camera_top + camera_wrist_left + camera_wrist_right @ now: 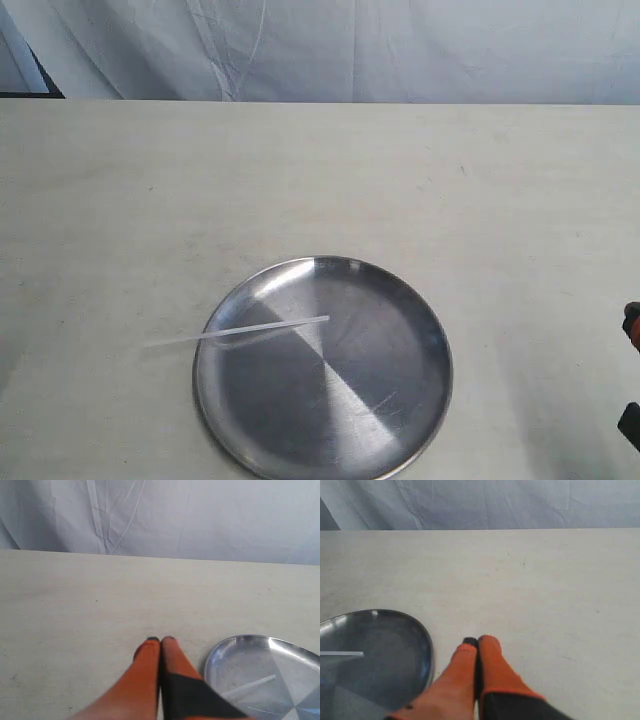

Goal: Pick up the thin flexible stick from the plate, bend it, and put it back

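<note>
Left gripper (161, 640), right gripper (476, 641) pinched closed, empty; stick (237, 332) across plate (380, 400) rim, apart from both.

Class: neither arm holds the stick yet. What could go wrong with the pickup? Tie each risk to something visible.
The thin flexible stick lies across the plate rim, one end over the table: a nudge could flick it off. It is thin and translucent on shiny metal, so a pinch may miss. The left gripper and right gripper are shut; they must open first.
</note>
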{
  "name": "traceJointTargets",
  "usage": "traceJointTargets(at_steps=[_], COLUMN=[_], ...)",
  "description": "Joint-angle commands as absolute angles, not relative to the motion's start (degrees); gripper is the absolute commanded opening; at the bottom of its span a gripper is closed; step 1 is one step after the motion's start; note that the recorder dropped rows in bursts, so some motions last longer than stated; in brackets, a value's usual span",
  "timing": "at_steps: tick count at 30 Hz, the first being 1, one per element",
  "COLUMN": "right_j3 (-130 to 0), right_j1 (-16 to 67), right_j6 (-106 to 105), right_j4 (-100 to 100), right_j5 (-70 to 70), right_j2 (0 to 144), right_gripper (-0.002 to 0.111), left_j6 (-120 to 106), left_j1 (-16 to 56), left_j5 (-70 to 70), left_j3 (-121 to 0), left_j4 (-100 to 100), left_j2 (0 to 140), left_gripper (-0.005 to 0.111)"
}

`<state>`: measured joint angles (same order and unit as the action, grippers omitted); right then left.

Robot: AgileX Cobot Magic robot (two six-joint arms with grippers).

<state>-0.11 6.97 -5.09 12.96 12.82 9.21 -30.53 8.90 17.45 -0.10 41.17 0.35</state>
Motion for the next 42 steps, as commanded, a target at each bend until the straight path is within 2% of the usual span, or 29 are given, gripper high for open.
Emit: traceJointTargets(at_steps=[1, 6, 10, 15, 27, 30, 34, 37, 42], right_j3=[0.0, 0.0, 0.0, -1.3, -2.8, -6.4, -15.5, -27.5, -52.8], right_j1=[6.8, 6.8, 6.8, 6.8, 6.8, 6.8, 6.8, 6.8, 8.2], right_j6=[-3.7, -2.4, -0.9, 8.1, 11.8, 13.9, 5.0, -2.5, -11.8], right_j4=[19.5, 44.4, 54.8, 55.1, 54.3, 44.5, 16.1, 6.5, 1.6], right_j5=[5.7, -6.0, -20.5, -22.0, -30.0, -27.1, -25.3, -10.4, 26.4], right_j2=[8.9, 8.9, 8.9, 8.9, 8.9, 8.9, 14.1, 25.6, 55.5], right_gripper=[-0.001, -0.001, -0.001, -0.001, -0.001, -0.001, -0.001, -0.001, -0.001], left_j6=[-30.6, -30.6, -30.6, -30.6, -30.6, -30.6, -30.6, -30.6, -30.6], left_j1=[9.4, 9.4, 9.4, 9.4, 9.4, 9.4, 9.4, 9.4, 9.7], left_j5=[16.9, 16.9, 16.9, 16.9, 16.9, 16.9, 16.9, 16.9, 16.9], left_j3=[0.0, 0.0, 0.0, 0.0, 0.0, 0.0, 0.0, 0.0, 0.0], left_j4=[41.0, 41.0, 41.0, 41.0, 41.0, 41.0, 41.0, 41.0, 41.0], left_j2=[0.0, 0.0, 0.0, 0.0, 0.0, 0.0, 0.0, 0.0, 0.0], left_gripper=[0.000, 0.000, 0.000, 0.000, 0.000, 0.000, 0.000, 0.000, 0.000])
